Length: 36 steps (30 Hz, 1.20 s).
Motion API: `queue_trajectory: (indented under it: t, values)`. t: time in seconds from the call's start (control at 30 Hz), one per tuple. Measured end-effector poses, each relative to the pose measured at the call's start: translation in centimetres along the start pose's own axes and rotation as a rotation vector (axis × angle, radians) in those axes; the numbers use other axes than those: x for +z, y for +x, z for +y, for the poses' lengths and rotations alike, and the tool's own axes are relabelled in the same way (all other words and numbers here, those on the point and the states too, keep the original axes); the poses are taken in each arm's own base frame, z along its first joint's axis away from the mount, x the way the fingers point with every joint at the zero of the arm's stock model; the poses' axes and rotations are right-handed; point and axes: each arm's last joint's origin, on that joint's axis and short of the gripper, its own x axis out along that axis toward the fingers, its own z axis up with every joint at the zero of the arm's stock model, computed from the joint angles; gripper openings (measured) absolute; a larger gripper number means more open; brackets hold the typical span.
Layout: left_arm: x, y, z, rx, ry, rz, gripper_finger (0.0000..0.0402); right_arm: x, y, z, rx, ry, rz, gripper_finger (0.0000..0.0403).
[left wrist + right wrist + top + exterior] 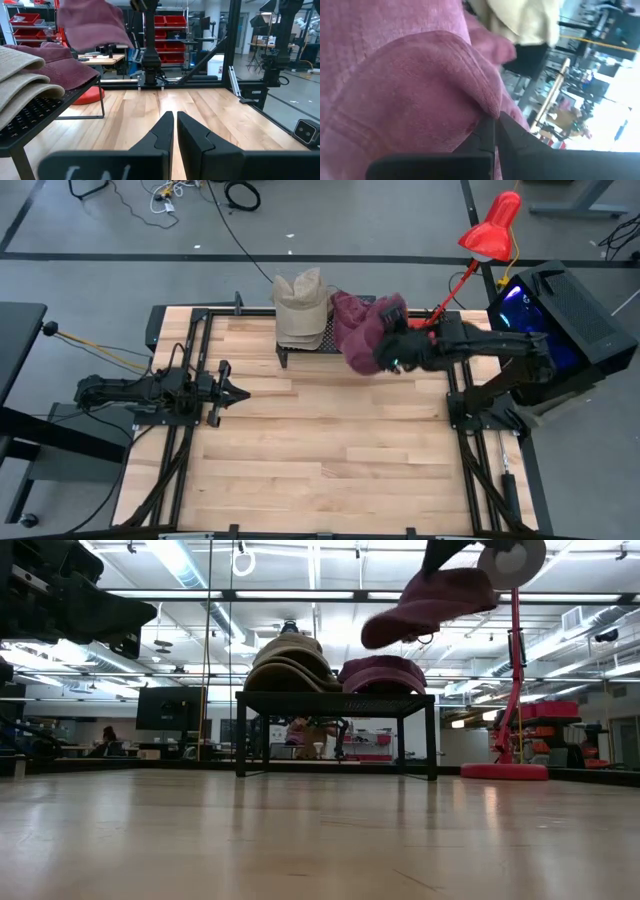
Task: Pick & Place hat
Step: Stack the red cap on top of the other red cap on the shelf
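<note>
- Currently the right gripper (397,358), right of centre in the upper part of the high view, is pinching a soft maroon fabric cap (362,340), its fingers clamped together on a fold of the cloth.
- That cap is hanging in the air above the small black metal rack (300,352); in the low view it is showing at the upper right, clear of the hats beneath it.
- On the rack a stack of beige fabric caps (302,308) is sitting beside a second maroon cap (383,673), the two piles touching.
- The left gripper (233,391) is waiting at the left of the table, well above the light wooden tabletop (330,460), its fingers nearly together and holding nothing.
- The held cap is looking light and limp: the crown is sagging and creasing around the pinch, so it will probably swing and fold when carried.
- A firmer hold would likely be on the stiffer brim or a seam; thin cloth may be slipping out of a narrow pinch.
</note>
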Motion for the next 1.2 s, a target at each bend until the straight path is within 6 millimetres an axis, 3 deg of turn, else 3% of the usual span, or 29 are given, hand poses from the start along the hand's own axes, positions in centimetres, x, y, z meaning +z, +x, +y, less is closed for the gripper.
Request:
queue_trajectory:
  t: [0.17, 0.43, 1.0, 1.2]
  values:
    - [0.0, 0.0, 0.0, 0.0, 0.0, 0.001, 0.003, -1.9, 0.5, -2.2, -0.066, 0.033, -0.045, 0.0]
    - [0.0, 0.0, 0.0, 0.0, 0.0, 0.0, 0.003, -4.3, 1.2, -4.5, -0.118, -0.123, -0.192, 0.0]
    - [0.0, 0.0, 0.0, 0.0, 0.0, 0.001, 0.003, -8.7, 4.7, -7.3, -0.153, -0.176, -0.44, 0.0]
    - [0.0, 0.0, 0.0, 0.0, 0.0, 0.0, 0.003, -9.8, 5.6, -8.0, -0.174, -0.149, -0.599, 0.0005]
